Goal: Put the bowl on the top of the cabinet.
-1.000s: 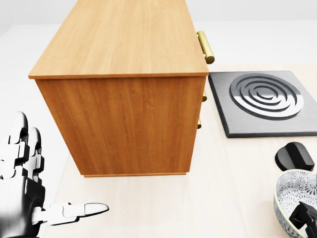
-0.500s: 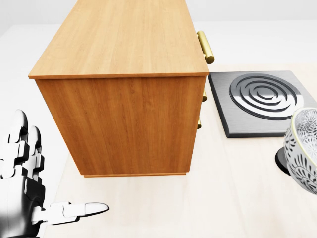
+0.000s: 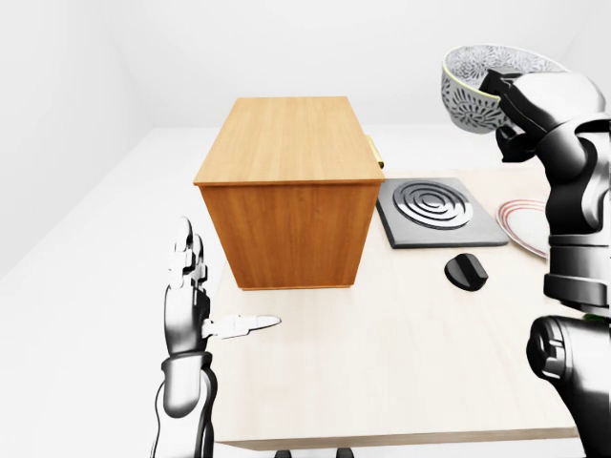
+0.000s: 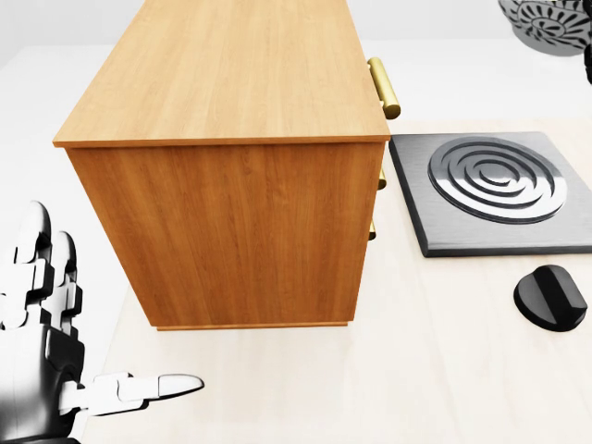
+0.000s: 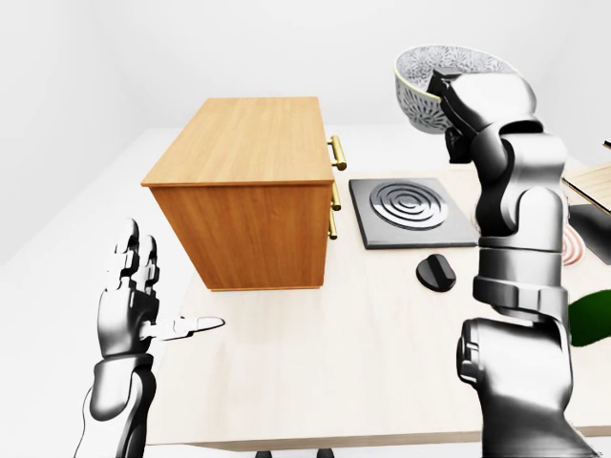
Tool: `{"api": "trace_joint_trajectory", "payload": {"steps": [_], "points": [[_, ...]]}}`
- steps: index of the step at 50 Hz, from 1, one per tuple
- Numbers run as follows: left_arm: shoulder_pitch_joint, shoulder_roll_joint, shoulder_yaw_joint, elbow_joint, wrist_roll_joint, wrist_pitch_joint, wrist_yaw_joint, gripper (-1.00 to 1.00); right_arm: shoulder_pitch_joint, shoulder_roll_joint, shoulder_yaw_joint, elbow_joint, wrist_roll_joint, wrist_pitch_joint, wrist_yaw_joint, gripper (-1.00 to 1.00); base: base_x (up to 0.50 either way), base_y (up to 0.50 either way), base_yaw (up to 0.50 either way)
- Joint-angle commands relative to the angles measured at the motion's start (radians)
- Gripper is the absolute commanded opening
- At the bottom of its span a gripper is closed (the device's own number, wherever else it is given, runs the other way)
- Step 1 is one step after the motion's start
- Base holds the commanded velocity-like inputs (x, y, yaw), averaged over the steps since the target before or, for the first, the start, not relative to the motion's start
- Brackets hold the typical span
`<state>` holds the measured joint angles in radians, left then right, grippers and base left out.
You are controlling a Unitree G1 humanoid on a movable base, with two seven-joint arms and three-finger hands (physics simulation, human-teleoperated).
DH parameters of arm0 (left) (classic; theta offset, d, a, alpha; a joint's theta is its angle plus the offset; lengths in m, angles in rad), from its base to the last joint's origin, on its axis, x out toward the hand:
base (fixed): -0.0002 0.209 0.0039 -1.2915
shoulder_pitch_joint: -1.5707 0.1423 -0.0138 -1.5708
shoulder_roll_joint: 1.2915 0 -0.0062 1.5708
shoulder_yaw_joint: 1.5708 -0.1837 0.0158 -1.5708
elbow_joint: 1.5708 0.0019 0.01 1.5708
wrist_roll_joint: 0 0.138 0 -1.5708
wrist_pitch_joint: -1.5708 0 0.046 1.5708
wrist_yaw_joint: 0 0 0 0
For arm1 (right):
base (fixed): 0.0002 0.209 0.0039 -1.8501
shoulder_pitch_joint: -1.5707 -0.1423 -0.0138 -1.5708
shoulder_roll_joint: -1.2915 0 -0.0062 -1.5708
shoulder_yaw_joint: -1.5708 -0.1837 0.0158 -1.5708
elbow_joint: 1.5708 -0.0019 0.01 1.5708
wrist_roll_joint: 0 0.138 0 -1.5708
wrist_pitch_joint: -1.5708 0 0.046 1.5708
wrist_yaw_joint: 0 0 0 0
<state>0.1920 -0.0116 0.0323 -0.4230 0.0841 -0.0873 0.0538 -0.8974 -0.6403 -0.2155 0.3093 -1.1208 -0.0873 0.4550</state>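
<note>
A grey-and-white patterned bowl (image 3: 470, 88) hangs high above the table, to the right of the wooden cabinet (image 3: 286, 191) and above the level of its top. My right hand (image 3: 500, 93) is shut on the bowl's rim, fingers hooked over its right side. In the head view only the bowl's underside (image 4: 548, 22) shows, in the top right corner. My left hand (image 3: 205, 307) is open and holds nothing; it stands upright at the lower left of the cabinet with the thumb pointing right. The cabinet's top (image 4: 231, 74) is bare wood.
A dark square stove plate (image 4: 490, 190) with ringed grooves lies right of the cabinet. A black knob (image 4: 551, 296) sits below it. Brass drawer handles (image 4: 384, 88) stick out of the cabinet's right face. A red-rimmed plate (image 3: 527, 227) lies at the table's right.
The bowl has risen in my right hand from the head view's lower right, past the stove plate, to the top right corner. The left hand and cabinet have not moved.
</note>
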Motion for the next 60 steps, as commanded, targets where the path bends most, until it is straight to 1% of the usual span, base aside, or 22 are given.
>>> {"api": "trace_joint_trajectory", "payload": {"steps": [1, 2, 4, 5, 7, 8, 10, 12, 14, 19, 23, 26, 28, 34, 49, 55, 60], "points": [[-0.002, 0.001, -0.002, 0.002, -0.001, 0.0, -0.001, 1.0, -0.578, -0.068, 0.196, 0.956, -0.139, 0.0, -0.304, -1.0, 0.0, 0.0, 0.0], [-0.002, 0.001, -0.003, 0.001, -0.002, 0.0, -0.001, 1.0, -0.601, -0.066, 0.204, 0.97, -0.155, 0.0, -0.32, -1.0, 0.0, 0.0, 0.0], [-0.002, 0.001, -0.003, 0.013, -0.001, 0.0, -0.001, 1.0, -0.628, -0.056, 0.194, 0.985, -0.154, 0.0, -0.312, -1.0, 0.0, 0.0, 0.0], [-0.002, 0.001, -0.003, 0.016, -0.002, 0.0, -0.002, 1.0, -0.658, -0.054, 0.219, 0.995, -0.19, 0.0, -0.334, -1.0, 0.0, 0.0, 0.0], [0.001, 0.002, -0.004, -0.002, -0.003, 0.0, -0.004, 1.0, -0.687, -0.038, 0.196, 1.008, -0.18, 0.0, -0.332, -1.0, 0.0, 0.0, 0.0], [0.002, 0.002, -0.005, -0.007, -0.004, 0.0, -0.005, 1.0, -0.711, -0.034, 0.219, 1.015, -0.213, 0.0, -0.348, -1.0, 0.0, 0.0, 0.0], [0.001, 0.002, -0.006, 0.0, -0.004, 0.0, -0.006, 1.0, -0.729, -0.015, 0.188, 1.022, -0.193, 0.0, -0.332, -1.0, 0.0, 0.0, 0.0], [0.001, 0.002, -0.005, -0.006, -0.006, 0.0, -0.007, 1.0, -0.746, -0.008, 0.214, 1.027, -0.235, 0.0, -0.348, -1.0, 0.0, 0.0, 0.0], [0.0, 0.003, -0.005, 0.01, -0.008, 0.0, -0.008, 1.0, -0.768, 0.013, 0.203, 1.032, -0.239, 0.0, -0.344, -1.0, 0.0, 0.0, 0.0], [0.0, 0.004, -0.004, 0.001, -0.011, 0.0, -0.013, 1.0, -0.803, 0.055, 0.209, 1.037, -0.276, 0.0, -0.365, -1.0, 0.0, 0.0, 0.0], [0.001, 0.003, -0.004, 0.005, -0.011, 0.0, -0.014, 1.0, -0.824, 0.097, 0.194, 1.038, -0.269, 0.0, -0.368, -1.0, 0.0, 0.0, 0.0], [0.004, 0.003, -0.004, 0.001, -0.014, 0.0, -0.015, 1.0, -0.838, 0.15, 0.196, 1.038, -0.263, 0.0, -0.372, -1.0, 0.0, 0.0, 0.0], [0.005, 0.002, -0.004, -0.004, -0.014, 0.0, -0.016, 1.0, -0.848, 0.172, 0.198, 1.037, -0.259, 0.0, -0.385, -1.0, 0.0, 0.0, 0.0], [0.005, 0.002, -0.004, 0.003, -0.015, 0.0, -0.017, 1.0, -0.891, 0.253, 0.198, 1.033, -0.223, 0.0, -0.37, -1.0, 0.0, 0.0, 0.0], [-0.005, 0.003, 0.003, 0.016, -0.02, 0.0, -0.017, 1.0, -0.975, 0.389, 0.227, 1.023, -0.192, 0.0, -0.342, -1.0, 0.0, 0.0, 0.0], [-0.007, 0.003, 0.007, 0.012, -0.022, 0.0, -0.016, 1.0, -0.98, 0.452, 0.235, 1.012, -0.166, 0.0, -0.351, -1.0, 0.0, 0.0, 0.0], [-0.01, 0.003, 0.009, 0.005, -0.024, 0.0, -0.017, 1.0, -0.976, 0.481, 0.237, 1.007, -0.135, 0.0, -0.353, -1.0, 0.0, 0.0, 0.0]]}}
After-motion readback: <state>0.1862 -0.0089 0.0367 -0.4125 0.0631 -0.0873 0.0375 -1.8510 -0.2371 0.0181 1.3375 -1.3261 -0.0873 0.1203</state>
